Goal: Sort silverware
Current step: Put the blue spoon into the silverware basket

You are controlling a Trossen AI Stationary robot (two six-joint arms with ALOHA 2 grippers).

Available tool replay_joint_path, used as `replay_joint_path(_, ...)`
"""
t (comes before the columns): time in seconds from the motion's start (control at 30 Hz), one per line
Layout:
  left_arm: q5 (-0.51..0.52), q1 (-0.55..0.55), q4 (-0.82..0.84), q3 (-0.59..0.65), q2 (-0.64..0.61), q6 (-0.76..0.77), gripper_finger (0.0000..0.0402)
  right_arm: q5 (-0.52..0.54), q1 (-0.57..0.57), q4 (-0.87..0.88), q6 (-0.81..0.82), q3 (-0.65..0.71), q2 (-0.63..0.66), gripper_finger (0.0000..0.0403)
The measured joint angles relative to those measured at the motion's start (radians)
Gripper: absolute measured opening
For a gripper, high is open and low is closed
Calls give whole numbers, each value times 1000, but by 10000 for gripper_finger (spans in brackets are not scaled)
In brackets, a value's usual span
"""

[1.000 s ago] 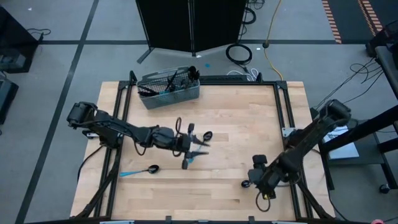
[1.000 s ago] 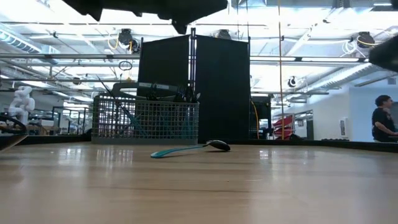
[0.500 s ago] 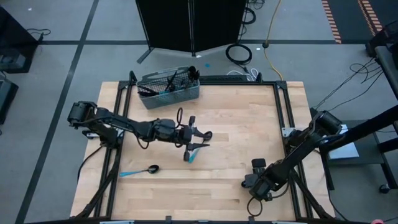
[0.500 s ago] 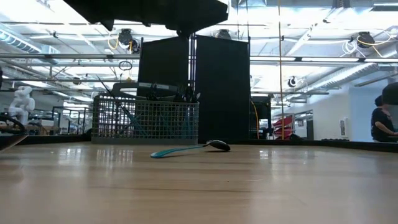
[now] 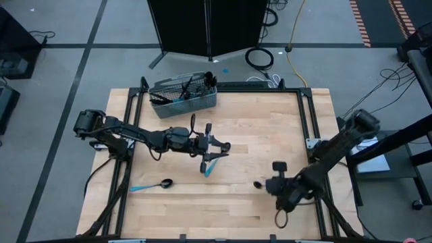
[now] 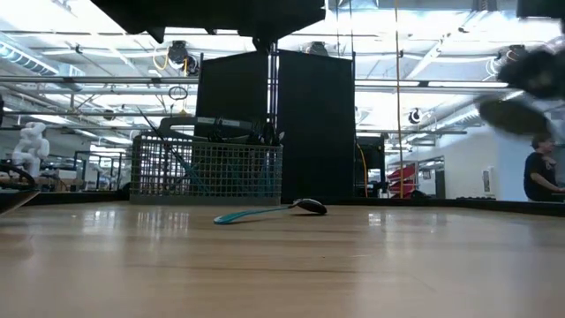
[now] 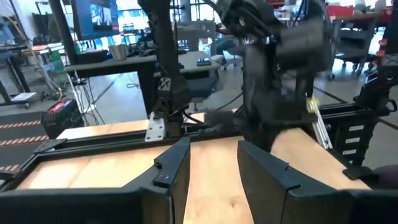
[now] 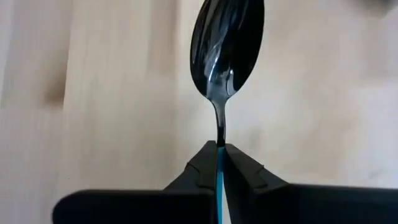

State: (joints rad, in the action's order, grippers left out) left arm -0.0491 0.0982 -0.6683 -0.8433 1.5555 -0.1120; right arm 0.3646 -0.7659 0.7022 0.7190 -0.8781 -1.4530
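My right gripper is shut on a spoon with a dark bowl and a light-blue handle, over the table's near right part. My left gripper hovers over the table's middle, fingers apart with nothing between them in the wrist view. In the high view a light-blue-handled piece shows at its near side. Another spoon lies flat near the left front. The grey mesh basket stands at the far edge with silverware upright in it. My left gripper: I cannot tell whether it touches the light-blue piece beside it. My right gripper pinches the spoon's light-blue handle between its two fingertips, at the end next to the metal neck. The fingers lie along the spoon and slant down from the table's right. The bowl sticks straight out ahead, above the wood.
A black cabinet stands behind the far edge. Dark frame rails run along the table's sides. A person sits in the room beyond, far right.
My right gripper has shut on the spoon's handle and carried it up and toward the table's left and far side. My left gripper has drifted a little toward the far edge, and the light-blue piece beside it has stayed where it was.
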Motion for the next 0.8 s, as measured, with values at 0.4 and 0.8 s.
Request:
replay_joint_path(0.4,0,31,-208,-1,74,78,130,394,57,-578,-424,110,305,1)
replay_joint_path(0.8,-11,50,-478,0,213,82,130,153,232,-971,-682,191,308,0)
